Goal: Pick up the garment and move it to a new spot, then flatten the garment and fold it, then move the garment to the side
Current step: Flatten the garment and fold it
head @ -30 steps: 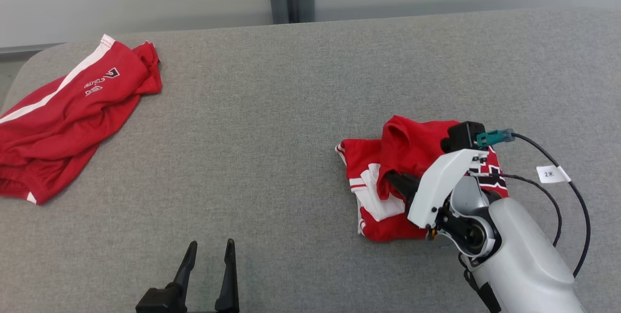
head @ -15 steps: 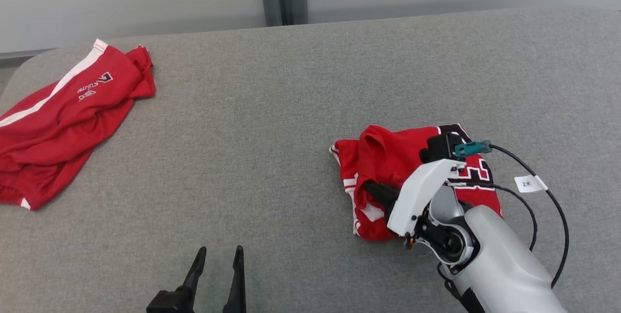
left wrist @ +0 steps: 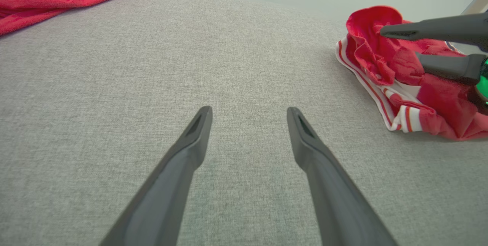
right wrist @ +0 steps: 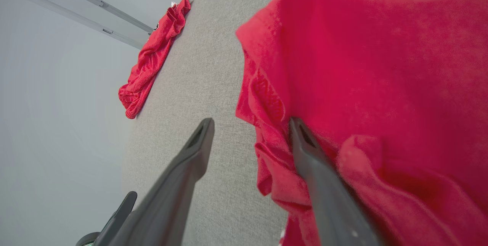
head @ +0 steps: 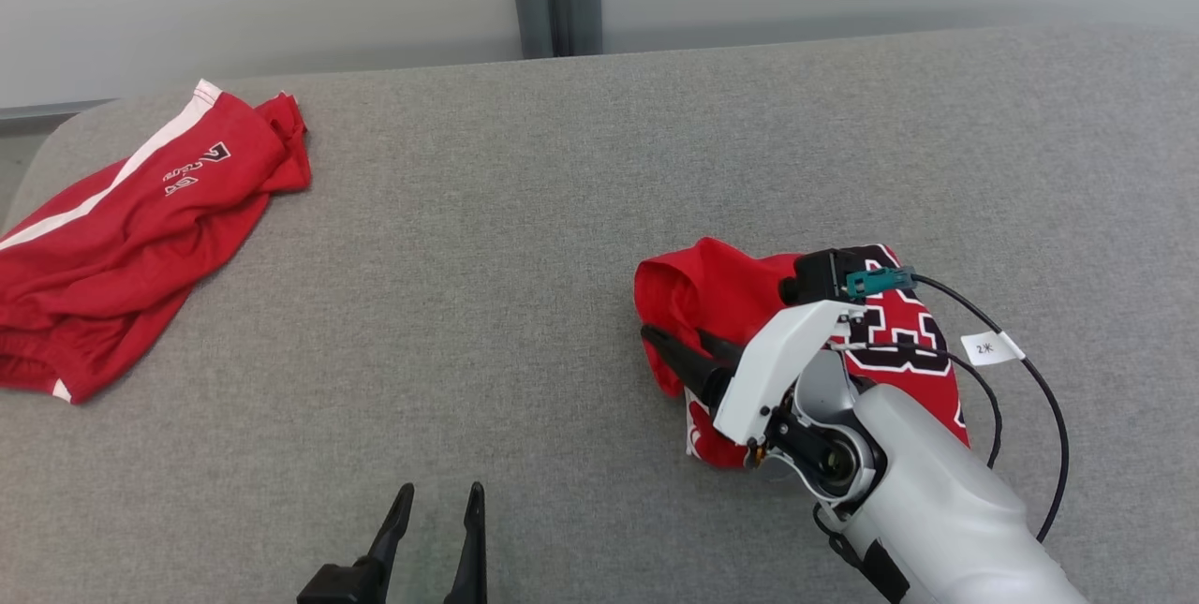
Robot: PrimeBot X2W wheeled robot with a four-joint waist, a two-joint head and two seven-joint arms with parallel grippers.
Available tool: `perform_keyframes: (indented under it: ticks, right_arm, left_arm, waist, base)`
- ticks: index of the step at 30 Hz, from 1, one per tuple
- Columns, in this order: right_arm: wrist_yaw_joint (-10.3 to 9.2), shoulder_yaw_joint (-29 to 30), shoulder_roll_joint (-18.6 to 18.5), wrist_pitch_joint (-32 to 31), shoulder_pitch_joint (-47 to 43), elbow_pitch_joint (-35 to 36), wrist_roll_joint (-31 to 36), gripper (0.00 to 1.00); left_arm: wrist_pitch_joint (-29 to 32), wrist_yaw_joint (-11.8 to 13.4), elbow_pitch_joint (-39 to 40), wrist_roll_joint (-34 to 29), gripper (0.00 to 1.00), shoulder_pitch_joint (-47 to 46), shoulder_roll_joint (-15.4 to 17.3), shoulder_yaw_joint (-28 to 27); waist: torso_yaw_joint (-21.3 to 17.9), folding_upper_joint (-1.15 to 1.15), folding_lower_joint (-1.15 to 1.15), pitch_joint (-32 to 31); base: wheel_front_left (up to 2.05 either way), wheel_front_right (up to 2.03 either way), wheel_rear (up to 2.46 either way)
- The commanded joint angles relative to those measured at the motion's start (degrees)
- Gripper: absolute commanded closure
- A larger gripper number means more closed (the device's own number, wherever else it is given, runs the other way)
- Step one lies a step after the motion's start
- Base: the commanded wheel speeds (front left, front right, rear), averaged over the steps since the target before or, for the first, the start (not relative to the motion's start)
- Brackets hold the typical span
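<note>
Caution: right gripper [head: 674, 334], jaws apart w/ nothing held, has one finger against a fold of the bunched red garment [head: 721, 290] front-right on the tabletop [head: 525, 257], so any pull-back may snag and drag it; left gripper [head: 440, 490] open, idle at front edge.

Bare surface [head: 525, 239] btw L garment [head: 140, 220], jersey [head: 712, 286]

The right fingers [head: 682, 362] have sprung apart, releasing the red garment [head: 726, 290] they had pinched.
</note>
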State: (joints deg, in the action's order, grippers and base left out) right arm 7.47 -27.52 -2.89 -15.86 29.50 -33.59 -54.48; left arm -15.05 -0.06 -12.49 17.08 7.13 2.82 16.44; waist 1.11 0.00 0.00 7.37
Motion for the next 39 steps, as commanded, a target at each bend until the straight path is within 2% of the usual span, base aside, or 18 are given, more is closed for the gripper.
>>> perform_keyframes:
  ticks: [1,6,9,13,17,21,23,26,28,33,39]
  right_arm:
    - [0.03,-0.7,0.0,0.7,0.8,0.2,-1.0,0.0]
    - [0.03,-3.0,-0.1,2.7,1.4,2.3,-2.4,0.0]
    - [0.04,-3.6,-0.2,4.2,0.6,5.8,-0.3,0.0]
    - [0.01,-3.9,-6.2,8.2,-3.5,13.0,6.2,0.0]
    - [0.03,0.6,-13.6,17.0,-9.4,18.8,15.6,0.0]
    - [0.02,8.4,-19.2,26.5,-17.4,18.8,25.1,0.0]
    - [0.03,11.7,-20.3,29.4,-20.7,17.7,29.6,0.0]
    - [0.02,16.2,-20.5,30.9,-25.0,16.4,33.6,0.0]
    - [0.02,19.7,-19.9,31.1,-27.4,17.9,36.3,0.0]
    - [0.01,27.0,-16.4,31.0,-34.6,22.3,41.4,0.0]
    - [0.01,29.1,-12.8,31.0,-37.1,25.4,43.4,0.0]
  left_arm:
    - [-0.2,-0.2,-0.1,-0.1,0.0,-0.1,0.2,-0.5]
    - [-0.2,-0.3,-0.2,-0.4,0.0,0.5,0.1,-1.3]
    - [-0.2,-0.1,0.2,-0.1,0.0,0.9,0.2,-2.0]
    - [-0.2,0.3,0.7,0.3,0.0,2.1,0.1,-3.4]
    - [-0.2,0.5,1.6,0.5,0.0,3.6,0.2,-5.8]
    - [-0.2,0.5,2.9,1.0,0.0,4.5,0.2,-8.3]
    - [-0.2,0.6,3.8,1.3,0.0,4.6,0.2,-9.2]
    - [-0.2,0.7,4.7,1.7,0.0,4.8,0.2,-10.5]
    - [-0.2,0.7,5.3,1.9,0.0,5.0,0.1,-11.0]
    - [-0.2,0.5,6.2,2.0,0.0,5.5,0.2,-12.1]
    - [-0.2,0.7,6.8,2.1,0.0,6.0,0.2,-13.1]
  waist:
    - [0.0,0.0,0.0,-0.2]
    - [-0.5,0.0,0.0,-1.3]
    - [-0.7,0.0,0.0,-1.9]
    - [-0.9,0.0,0.0,-3.5]
    - [-1.2,0.0,0.0,-5.3]
    - [-1.0,0.0,0.0,-6.9]
    - [-0.9,0.0,0.0,-7.3]
    - [-0.7,0.0,0.0,-7.8]
    - [-0.6,0.0,0.0,-8.2]
    - [-0.6,0.0,0.0,-8.8]
    - [-1.3,0.0,0.0,-8.8]
  base:
    - [0.0,0.0,0.0]
    - [0.0,0.0,0.0]
    - [0.0,0.0,0.0]
    - [0.0,0.0,0.0]
    - [0.0,0.0,0.0]
    - [0.0,0.0,0.0]
    - [0.0,0.0,0.0]
    - [0.0,0.0,0.0]
    - [0.0,0.0,0.0]
    - [0.0,0.0,0.0]
    - [0.0,0.0,0.0]
